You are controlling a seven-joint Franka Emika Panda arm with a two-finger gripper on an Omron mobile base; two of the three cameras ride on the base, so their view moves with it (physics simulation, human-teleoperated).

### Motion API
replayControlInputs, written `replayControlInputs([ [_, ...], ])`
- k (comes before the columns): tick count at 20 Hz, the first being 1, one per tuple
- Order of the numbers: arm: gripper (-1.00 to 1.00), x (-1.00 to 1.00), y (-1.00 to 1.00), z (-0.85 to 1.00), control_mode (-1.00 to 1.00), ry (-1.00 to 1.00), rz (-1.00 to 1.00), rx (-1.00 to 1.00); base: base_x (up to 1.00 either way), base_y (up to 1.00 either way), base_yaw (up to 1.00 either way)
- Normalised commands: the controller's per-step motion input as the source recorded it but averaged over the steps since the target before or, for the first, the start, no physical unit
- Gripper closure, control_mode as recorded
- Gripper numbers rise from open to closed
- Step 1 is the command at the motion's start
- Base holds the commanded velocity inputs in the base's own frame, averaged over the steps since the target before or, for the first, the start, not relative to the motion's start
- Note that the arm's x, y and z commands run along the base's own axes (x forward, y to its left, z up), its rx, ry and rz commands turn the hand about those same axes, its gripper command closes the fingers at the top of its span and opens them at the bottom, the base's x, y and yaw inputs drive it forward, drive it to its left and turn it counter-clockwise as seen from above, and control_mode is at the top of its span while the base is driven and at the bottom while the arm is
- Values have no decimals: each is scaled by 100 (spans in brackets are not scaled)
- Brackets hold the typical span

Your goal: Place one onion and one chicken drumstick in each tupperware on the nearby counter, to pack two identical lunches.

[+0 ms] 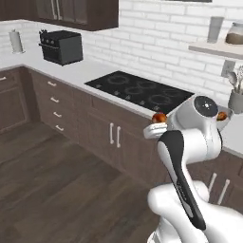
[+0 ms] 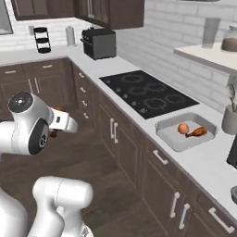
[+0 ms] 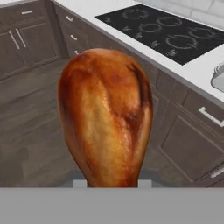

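Note:
My gripper [image 2: 54, 123] is shut on a browned chicken drumstick [image 3: 105, 118], held out over the wooden floor in front of the cabinets. The same drumstick [image 1: 159, 117] peeks past the white hand in the left base view. It hides the fingertips in the hand view. One grey tupperware [image 2: 172, 139] lies on the pale counter [image 2: 203, 162], just right of the cooktop. Inside it are an orange-brown onion [image 2: 183, 128] and a second chicken drumstick [image 2: 198, 132]. A corner of that tupperware [image 3: 218, 78] shows at the right edge of the hand view.
A black cooktop [image 2: 148, 95] is set into the counter left of the tray. A black toaster oven [image 2: 98, 43] stands in the far corner. A wall shelf [image 2: 208, 54] with jars hangs at the right, over a grey utensil holder [image 2: 229, 119]. Dark cabinets [image 2: 120, 139] line the floor.

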Motion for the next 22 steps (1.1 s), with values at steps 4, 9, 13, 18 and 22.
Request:
replayControlInputs([
  [4,100,0,0,0,100,0,0,0,65,-11,-73],
  [9,100,0,0,0,100,0,0,0,37,-42,-77],
  [13,100,0,0,0,100,0,0,0,20,-40,-82],
  [18,100,0,0,0,100,0,0,0,32,-24,-80],
  [22,100,0,0,0,100,0,0,0,58,-13,-71],
])
